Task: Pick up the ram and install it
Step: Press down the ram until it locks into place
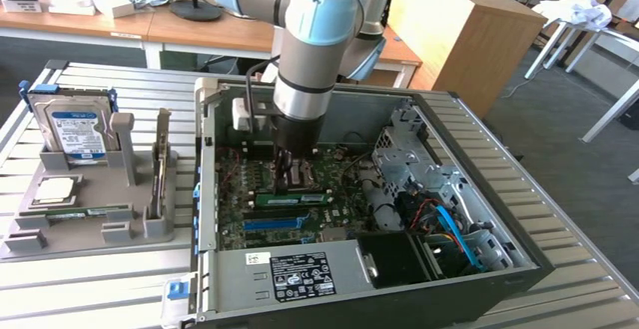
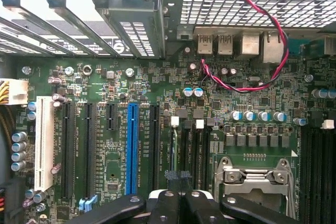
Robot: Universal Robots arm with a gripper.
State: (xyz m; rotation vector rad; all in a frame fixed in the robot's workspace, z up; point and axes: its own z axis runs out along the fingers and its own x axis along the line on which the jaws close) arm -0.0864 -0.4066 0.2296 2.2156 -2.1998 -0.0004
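The gripper (image 1: 292,183) was clenched inside the open case (image 1: 519,262), low over the motherboard (image 2: 131,182). A ram (image 1: 292,198) stood upright in a slot just beside its fingertips; whether they touched it could not be told.
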